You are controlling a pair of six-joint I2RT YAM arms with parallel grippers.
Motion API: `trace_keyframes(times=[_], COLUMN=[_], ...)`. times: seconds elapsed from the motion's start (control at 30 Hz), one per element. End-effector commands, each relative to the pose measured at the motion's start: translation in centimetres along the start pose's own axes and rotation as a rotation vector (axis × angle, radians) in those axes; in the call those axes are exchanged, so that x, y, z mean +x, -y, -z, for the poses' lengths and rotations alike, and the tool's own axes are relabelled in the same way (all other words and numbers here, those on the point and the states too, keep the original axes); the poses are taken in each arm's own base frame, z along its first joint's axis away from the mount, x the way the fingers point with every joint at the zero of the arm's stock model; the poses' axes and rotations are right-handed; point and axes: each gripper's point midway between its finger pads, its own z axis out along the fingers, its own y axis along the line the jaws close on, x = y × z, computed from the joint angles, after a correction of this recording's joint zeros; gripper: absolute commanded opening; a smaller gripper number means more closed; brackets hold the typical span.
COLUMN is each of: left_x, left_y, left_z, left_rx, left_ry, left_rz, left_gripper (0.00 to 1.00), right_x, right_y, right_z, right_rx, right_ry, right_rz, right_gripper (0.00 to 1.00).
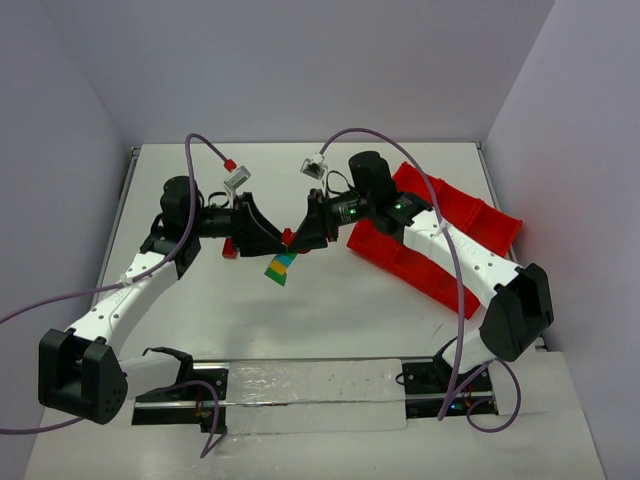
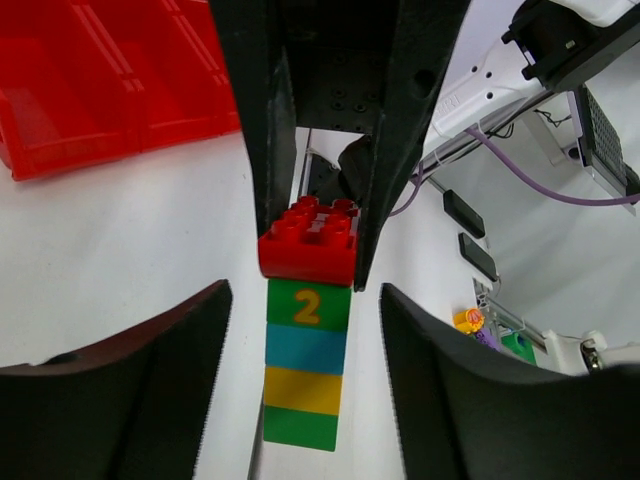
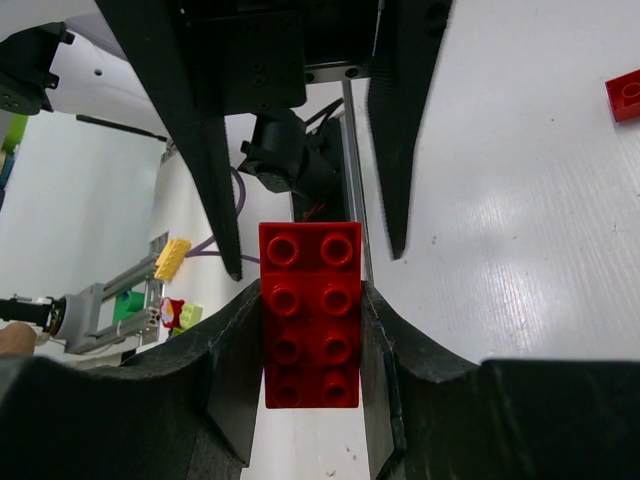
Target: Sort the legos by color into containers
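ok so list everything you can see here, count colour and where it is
held brick: 1, red, top of the stack, clamped by the right gripper
stacked bricks: 4, green marked 2, teal, yellow, green, joined under the held brick
loose brick: 1, red, on the table, apart from the stack
tray: 1, red, divided, table's right side, under the right arm
table: 1, white
cables: several, purple, along both arms
left gripper: 1, black, open, fingers either side of the stack
right gripper: 1, black, shut on the held brick
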Motion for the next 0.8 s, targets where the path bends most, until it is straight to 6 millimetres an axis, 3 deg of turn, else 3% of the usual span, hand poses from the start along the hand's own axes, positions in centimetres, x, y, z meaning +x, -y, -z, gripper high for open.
trace_keyframes(times=[0.0,0.1,0.37,0.47,0.63,0.77], left_x=[-0.3,0.0,0.6,0.7,0.5,0.3], left_y=[1.0,0.9,0.2,0.2,0.1,0.0], left_z=[-0.2,-0.2,-0.3,-0.3,-0.4,-0.4], left_rx=[0.048,0.055,0.029,0.029,0.028,0.029], left_ry=[-0.001,-0.009,-0.028,-0.028,-0.026,-0.026], left_rz=[-0.065,-0.053,-0.029,-0.028,-0.033,-0.033], left_gripper=[0.64,0.6,0.73,0.73,0.62,0.32], right_x=[-2.4,-2.3,-2.6,-2.8,-3.0,-2.9], right_y=[-1.0,-0.8,-0.7,-0.8,-0.8,-0.6], right_z=[0.1,0.1,0.1,0.3,0.5,0.4], right_rx=[-0.033,-0.029,-0.016,-0.013,-0.014,-0.02], right_ry=[0.043,0.04,0.045,0.05,0.051,0.043], right_rz=[0.066,0.062,0.066,0.074,0.073,0.066], right_gripper=[0.03,0.03,0.03,0.03,0.03,0.03])
